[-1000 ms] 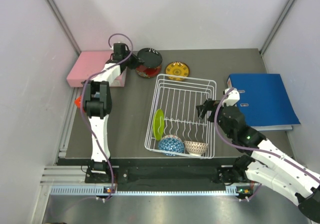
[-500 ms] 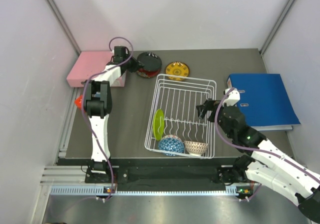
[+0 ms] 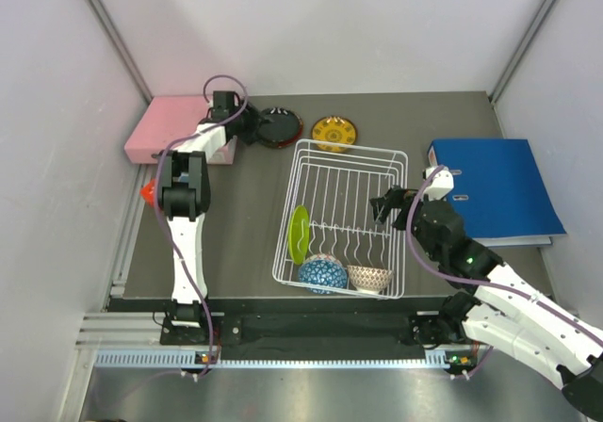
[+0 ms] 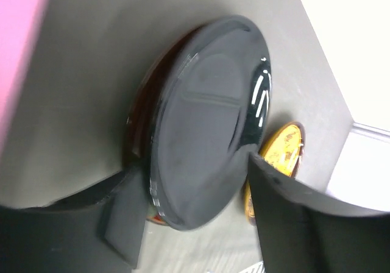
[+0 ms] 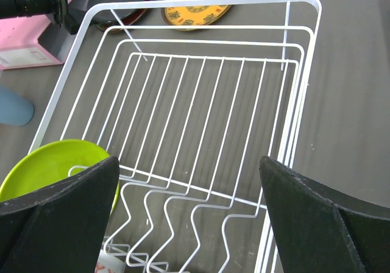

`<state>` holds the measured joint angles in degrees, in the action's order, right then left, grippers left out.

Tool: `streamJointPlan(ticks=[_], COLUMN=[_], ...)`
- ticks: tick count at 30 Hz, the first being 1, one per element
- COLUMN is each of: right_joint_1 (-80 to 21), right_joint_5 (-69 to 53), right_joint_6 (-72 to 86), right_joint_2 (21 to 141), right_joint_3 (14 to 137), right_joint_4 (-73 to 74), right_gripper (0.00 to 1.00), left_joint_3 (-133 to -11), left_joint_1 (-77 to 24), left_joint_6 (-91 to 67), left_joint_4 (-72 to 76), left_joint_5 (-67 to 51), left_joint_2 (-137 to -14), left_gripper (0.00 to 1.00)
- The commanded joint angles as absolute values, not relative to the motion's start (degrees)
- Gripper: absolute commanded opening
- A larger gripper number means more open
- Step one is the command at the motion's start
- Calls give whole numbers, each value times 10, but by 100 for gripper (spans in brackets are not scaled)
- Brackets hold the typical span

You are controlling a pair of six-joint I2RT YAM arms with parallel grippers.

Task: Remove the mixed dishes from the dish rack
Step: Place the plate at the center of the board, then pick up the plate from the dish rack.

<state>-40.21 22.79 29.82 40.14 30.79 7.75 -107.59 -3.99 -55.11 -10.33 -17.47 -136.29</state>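
**Left gripper (image 3: 254, 131) spread at black plate**

Left jaws parted, the black plate's (image 4: 207, 127) rim between them. Plate sits on the table behind the rack (image 3: 350, 146), next to the yellow plate (image 3: 334, 132). Right gripper (image 5: 189, 169) wide apart, holding nothing, hovering over the rack's right side. Rack holds the lime plate (image 3: 299, 234) on edge, the blue bowl (image 3: 322, 273) and the beige bowl (image 3: 368, 277).

On either side of the dish rack (image 3: 400, 158), the left arm (image 3: 188, 243) and right arm (image 3: 509, 295) are showing white shells with black joints, each is trailing a looping purple cable (image 3: 226, 77), and the fingers (image 5: 323, 224) are showing as broad matte black wedges.
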Motion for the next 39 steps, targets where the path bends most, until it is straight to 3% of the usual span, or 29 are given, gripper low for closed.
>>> streamJointPlan(ticks=[1, 9, 23, 28, 32, 36, 39], right_joint_1=[-394, -394, -394, -394, -394, -394, -393], right_joint_5=[229, 222, 214, 215, 219, 220, 216], right_joint_6=[304, 308, 314, 315, 309, 305, 302], right_joint_2=[395, 400, 392, 382, 384, 386, 393], right_joint_3=[309, 307, 303, 301, 302, 300, 298], right_joint_4=[63, 55, 52, 58, 62, 58, 56], right_gripper=[97, 97, 97, 97, 97, 97, 97], left_joint_3=[-1107, -1182, -1233, -1193, -1119, -1021, -931], left_joint_1=[-39, -39, -40, -85, -190, -370, -430], left_joint_6=[-547, -524, -502, -451, -311, -202, -214], left_joint_4=[-140, -259, -339, -327, -332, -350, -393], left_joint_5=[-191, -173, -141, -77, 78, 353, 409], left_joint_2=[-1366, -1357, -1280, -1159, -1043, -944, -896], left_gripper=[71, 81, 89, 89, 87, 86, 83])
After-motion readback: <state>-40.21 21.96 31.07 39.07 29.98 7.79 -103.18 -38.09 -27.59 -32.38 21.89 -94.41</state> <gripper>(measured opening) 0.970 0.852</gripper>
